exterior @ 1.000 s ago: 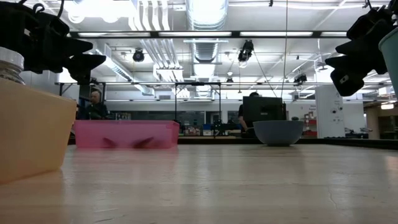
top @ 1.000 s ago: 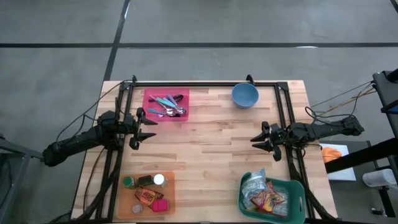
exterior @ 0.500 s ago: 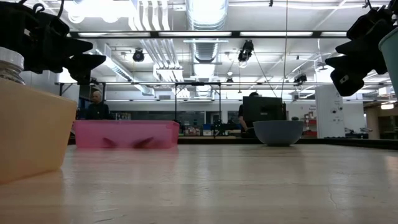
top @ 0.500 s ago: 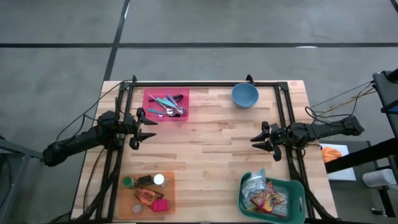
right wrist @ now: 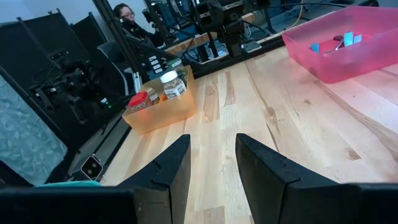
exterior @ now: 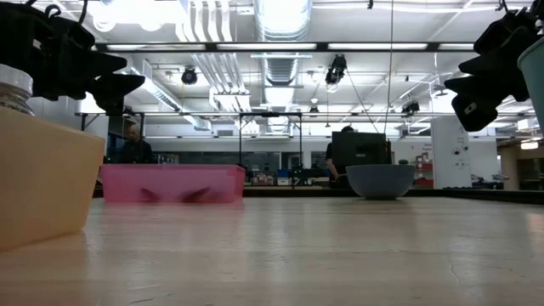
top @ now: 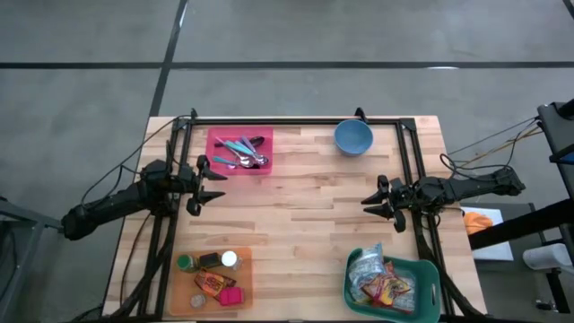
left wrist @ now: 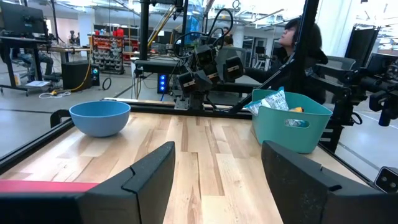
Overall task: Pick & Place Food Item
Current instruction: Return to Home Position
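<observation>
Food packets [top: 384,285] lie piled in a teal basket [top: 427,273] at the table's near right corner. More packets and small jars [top: 213,272] sit in an orange tray [top: 244,289] near the front left. My left gripper [top: 215,185] hovers open at the table's left side, pointing level toward the right, with nothing between its fingers [left wrist: 149,177]. My right gripper [top: 369,205] hovers open at the right side, pointing left, and is also empty; the right wrist view shows its gap [right wrist: 212,168]. Both hang well above the tabletop in the low view.
A pink tray [top: 262,136] with cutlery stands at the far left and a blue bowl [top: 353,137] at the far right. A black frame [top: 296,120] runs along the far edge and both sides. Bare wood [top: 296,215] lies between the grippers. People sit beyond the table [left wrist: 300,34].
</observation>
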